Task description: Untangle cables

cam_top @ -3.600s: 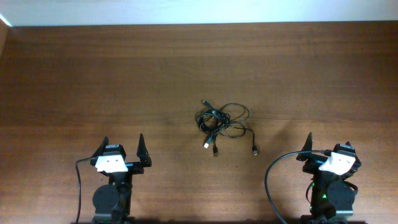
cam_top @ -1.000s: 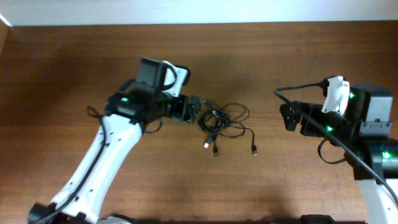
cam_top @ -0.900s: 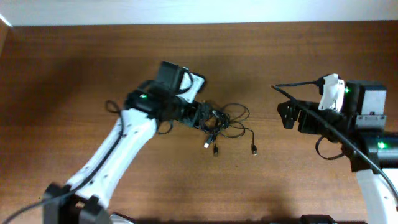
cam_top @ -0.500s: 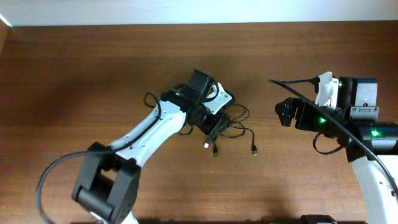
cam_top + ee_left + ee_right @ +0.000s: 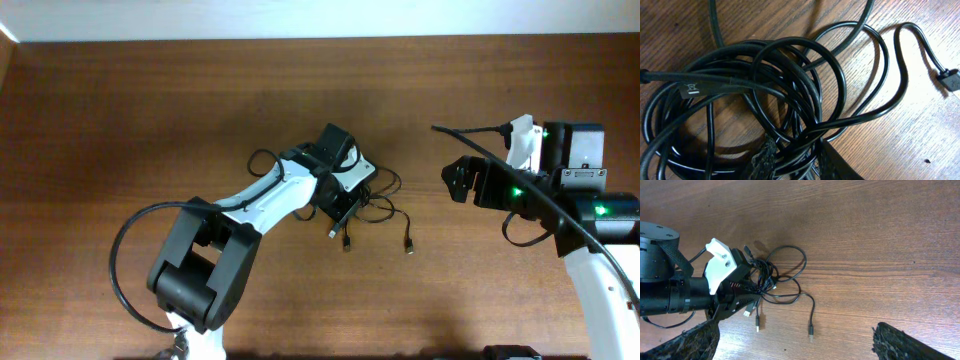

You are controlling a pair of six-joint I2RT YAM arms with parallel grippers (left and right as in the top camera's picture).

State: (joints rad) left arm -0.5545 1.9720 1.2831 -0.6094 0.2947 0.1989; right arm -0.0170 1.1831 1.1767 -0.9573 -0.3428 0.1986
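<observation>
Cables (image 5: 372,200) lie in one black tangle at the middle of the counter (image 5: 120,110). Nearest the lower edge of the overhead frame, three loose ends trail out of the heap: two silver-tipped plugs (image 5: 346,243) close together, and a dark plug (image 5: 409,243) off to their right, apart from them. Just above sits the knot itself, loops stacked over loops.

The left arm (image 5: 265,205) reaches in from the lower left, and the left jaws are down on the left side of the heap. In the left wrist view the fingers (image 5: 764,161) show at the bottom edge, set fairly narrow with several strands running between them. Whether they actually pinch those strands I cannot tell. One cord swings out in a wide curve to a small plug (image 5: 950,80) at the upper right of that view.

Further right in the overhead frame, the right arm (image 5: 560,195) is well apart from the tangle, and the right jaws are spread wide over bare wood. At the top edge, beyond the wood, runs a pale strip (image 5: 300,18).
</observation>
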